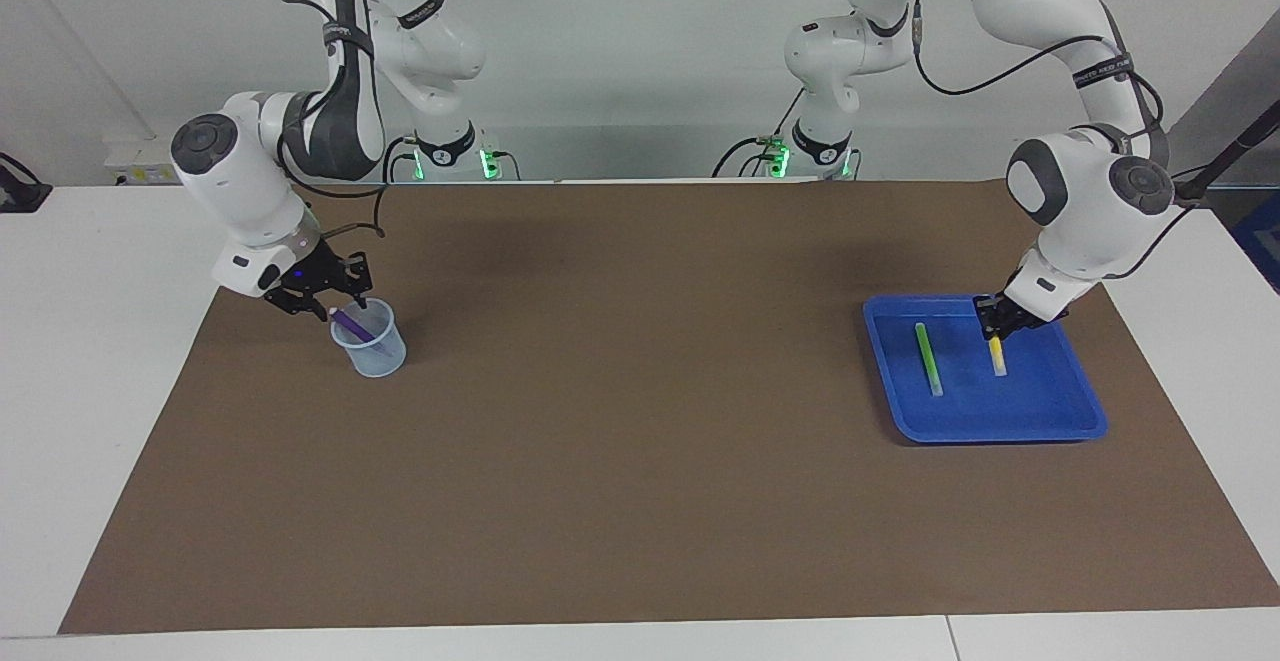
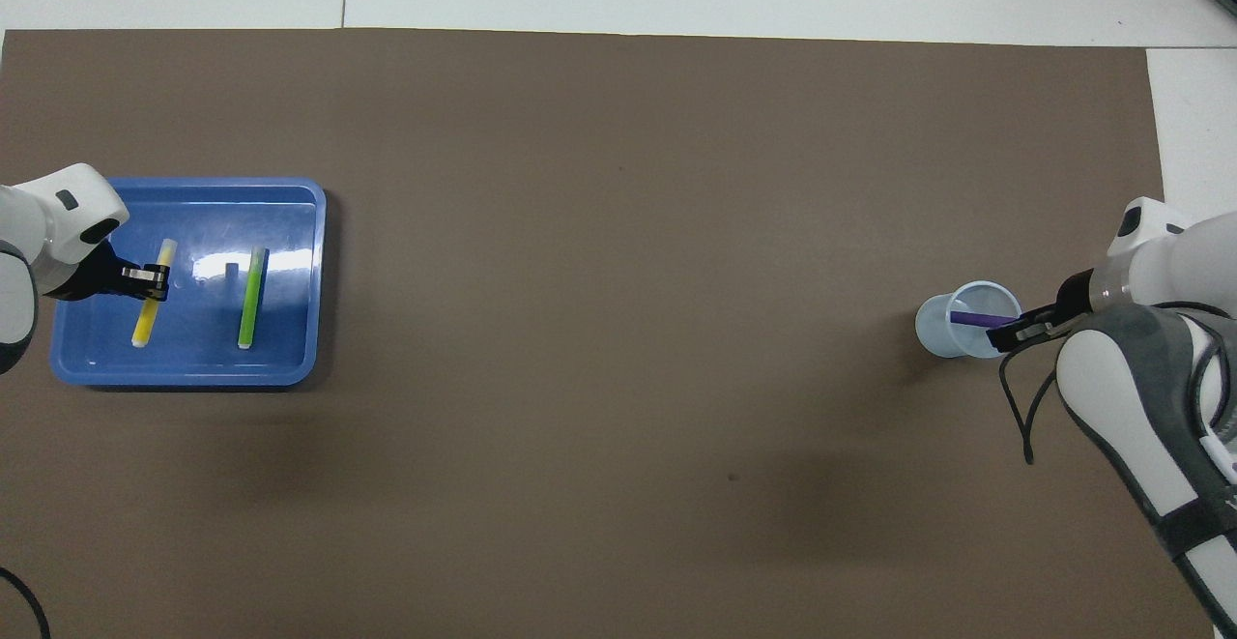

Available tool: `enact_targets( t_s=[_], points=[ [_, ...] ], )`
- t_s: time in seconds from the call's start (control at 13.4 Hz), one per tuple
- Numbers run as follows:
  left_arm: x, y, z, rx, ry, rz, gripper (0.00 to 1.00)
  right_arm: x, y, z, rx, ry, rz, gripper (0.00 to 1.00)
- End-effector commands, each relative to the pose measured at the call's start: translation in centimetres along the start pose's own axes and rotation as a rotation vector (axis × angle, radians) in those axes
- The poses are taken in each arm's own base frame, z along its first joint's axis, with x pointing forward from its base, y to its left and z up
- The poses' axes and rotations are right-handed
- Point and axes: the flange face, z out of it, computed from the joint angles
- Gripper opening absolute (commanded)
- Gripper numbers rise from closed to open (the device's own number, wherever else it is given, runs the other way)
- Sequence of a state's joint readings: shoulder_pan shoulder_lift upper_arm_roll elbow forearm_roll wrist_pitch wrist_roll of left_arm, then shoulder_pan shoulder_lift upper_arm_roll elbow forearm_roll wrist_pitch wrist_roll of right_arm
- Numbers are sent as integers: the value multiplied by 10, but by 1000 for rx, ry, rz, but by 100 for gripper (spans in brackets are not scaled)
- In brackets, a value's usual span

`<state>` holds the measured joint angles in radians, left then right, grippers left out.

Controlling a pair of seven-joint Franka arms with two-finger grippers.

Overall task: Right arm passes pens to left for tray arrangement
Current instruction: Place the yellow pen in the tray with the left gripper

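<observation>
The blue tray lies toward the left arm's end of the table. The green pen lies in it. My left gripper is above the tray, shut on the yellow pen near its middle. The purple pen stands tilted in a pale-blue cup toward the right arm's end. My right gripper is open at the cup's rim, by the pen's upper end.
A brown mat covers most of the white table. Both arms' bases stand at the table's edge nearest the robots. Nothing else lies on the mat between the cup and the tray.
</observation>
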<state>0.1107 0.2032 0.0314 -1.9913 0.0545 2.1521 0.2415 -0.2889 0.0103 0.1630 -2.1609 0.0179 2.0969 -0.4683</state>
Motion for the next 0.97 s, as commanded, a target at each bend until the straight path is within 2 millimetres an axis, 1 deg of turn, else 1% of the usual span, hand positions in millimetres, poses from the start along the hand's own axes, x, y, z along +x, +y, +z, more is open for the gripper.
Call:
enact_targets(
  t_s=[0.0, 0.07, 0.15, 0.22, 0.45, 0.6, 0.67, 0.75, 0.82, 0.9],
  points=[
    [-8, 1, 27, 12, 9, 11, 0, -3, 4, 6, -17, 2, -10, 58],
    [-10, 1, 34, 11, 6, 9, 0, -3, 5, 6, -18, 4, -9, 52],
    [-10, 1, 38, 12, 12, 8, 0, -3, 5, 6, -18, 4, -9, 49],
    [-13, 2, 48, 11, 12, 8, 0, -3, 5, 6, -18, 4, -9, 43],
    [-21, 5, 69, 16, 49, 9, 0, -3, 5, 7, -17, 3, -9, 27],
    [-20, 8, 72, 18, 55, 20, 0, -2, 6, 6, -20, 4, -12, 12],
    [-20, 9, 71, 20, 56, 25, 0, -1, 8, 4, -28, 6, -15, 11],
    [-18, 9, 69, 22, 57, 29, 13, -1, 9, 4, -30, 5, -16, 10],
    [-16, 7, 69, 20, 52, 23, 36, 0, 8, 3, -31, 6, -18, 9],
    [-13, 5, 66, 11, 50, 6, 56, 0, 9, 3, -30, 5, -16, 4]
  ],
)
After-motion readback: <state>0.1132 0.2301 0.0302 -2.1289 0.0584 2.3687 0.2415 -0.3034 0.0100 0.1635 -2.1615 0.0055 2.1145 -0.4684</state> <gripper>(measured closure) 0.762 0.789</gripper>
